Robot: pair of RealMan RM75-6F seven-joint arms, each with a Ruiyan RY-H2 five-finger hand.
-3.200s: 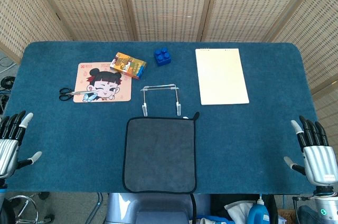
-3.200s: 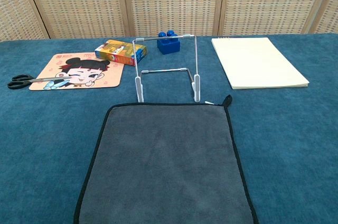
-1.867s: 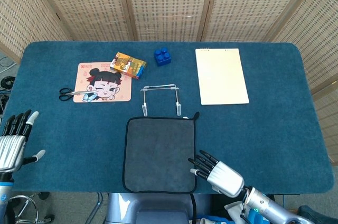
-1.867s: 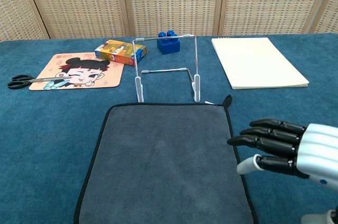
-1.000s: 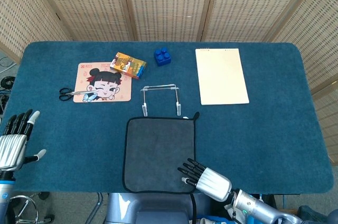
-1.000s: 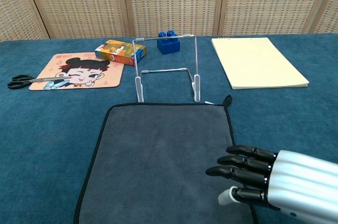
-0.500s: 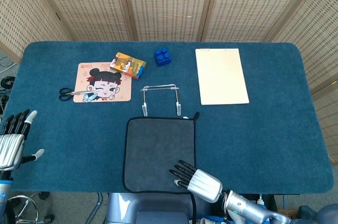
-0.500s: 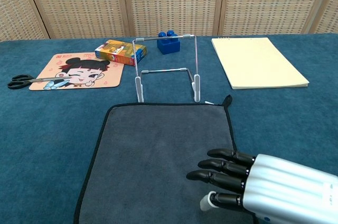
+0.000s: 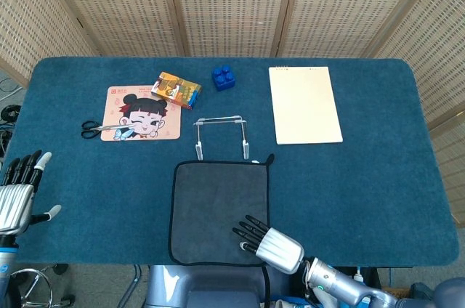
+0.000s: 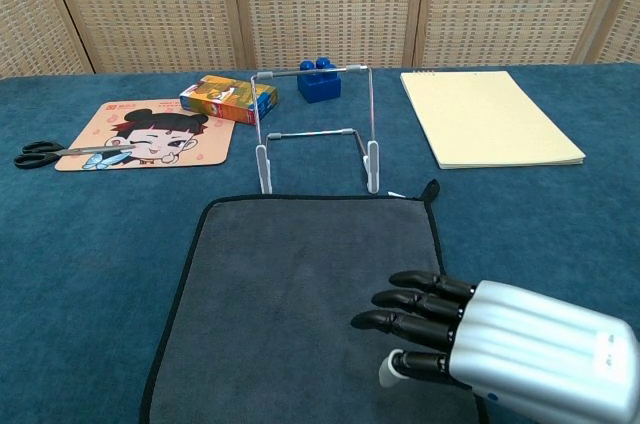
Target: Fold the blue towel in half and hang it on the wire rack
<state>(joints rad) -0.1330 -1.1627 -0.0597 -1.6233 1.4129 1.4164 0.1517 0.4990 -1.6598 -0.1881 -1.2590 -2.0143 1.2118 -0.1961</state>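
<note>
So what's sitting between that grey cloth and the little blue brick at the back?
The wire rack stands between the towel and the blue brick, its feet just beyond the towel's far edge; the head view shows it best.

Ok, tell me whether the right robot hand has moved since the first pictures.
Yes. The right robot hand swung in from the table's right edge and now sits over the towel's near right corner.

head view looks down; chest view low, forward; both share towel [image 9: 219, 211].
</note>
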